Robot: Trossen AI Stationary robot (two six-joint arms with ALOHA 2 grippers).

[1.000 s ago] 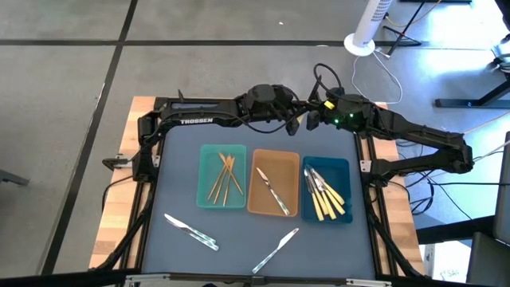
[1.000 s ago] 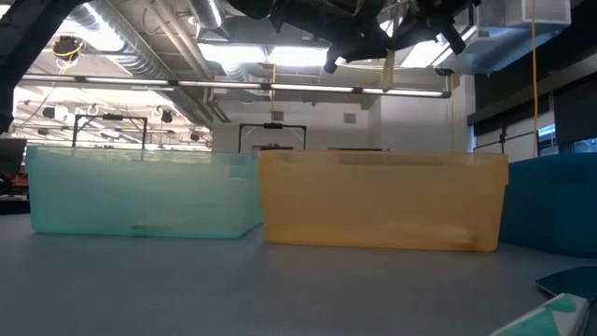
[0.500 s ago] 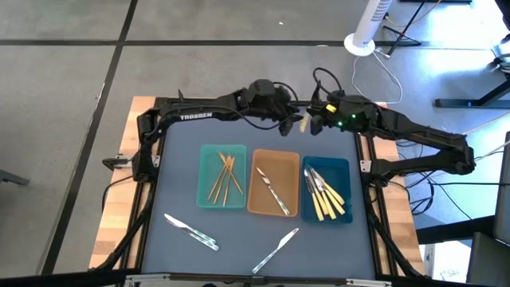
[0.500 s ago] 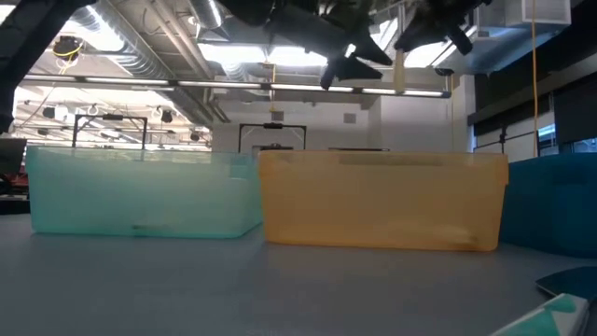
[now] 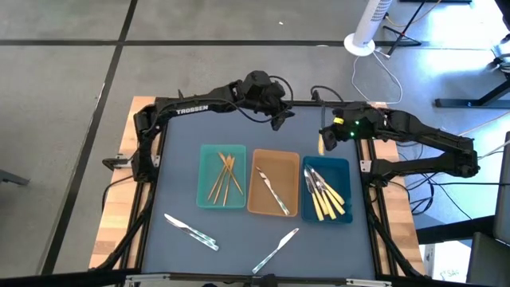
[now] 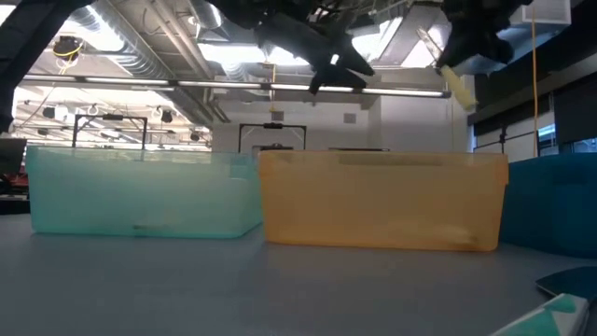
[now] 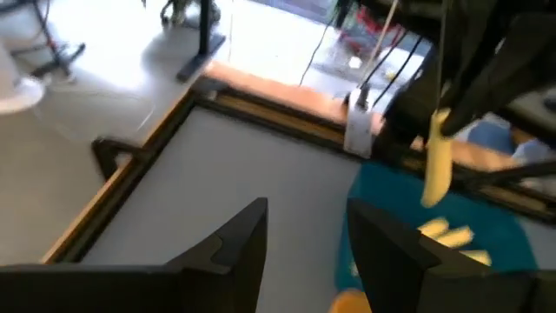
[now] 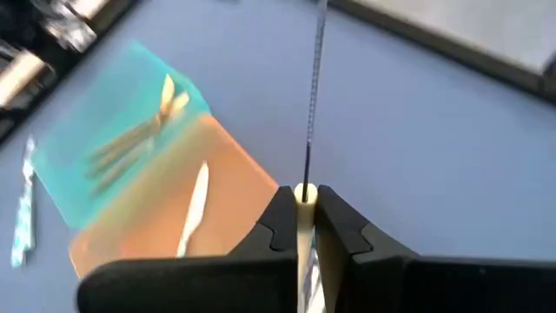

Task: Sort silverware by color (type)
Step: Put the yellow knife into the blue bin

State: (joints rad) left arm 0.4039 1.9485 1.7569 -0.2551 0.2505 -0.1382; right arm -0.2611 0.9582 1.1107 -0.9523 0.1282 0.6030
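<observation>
Fingers (image 8: pixel 334 228) on the right arm are pinching a yellow-handled utensil (image 5: pixel 323 143) just behind the dark-blue tray (image 5: pixel 343 166); dropping early, it might miss.

Open table at the front corners and along the far edge

The middle is taken up by the teal tray (image 5: pixel 222 177), tan tray (image 5: pixel 274 182) and blue tray (image 5: pixel 327 189) set side by side; three silver utensils (image 5: pixel 191 231) (image 5: pixel 276 249) lie on the near strip, with bare table (image 5: pixel 159 263) left around them.
</observation>
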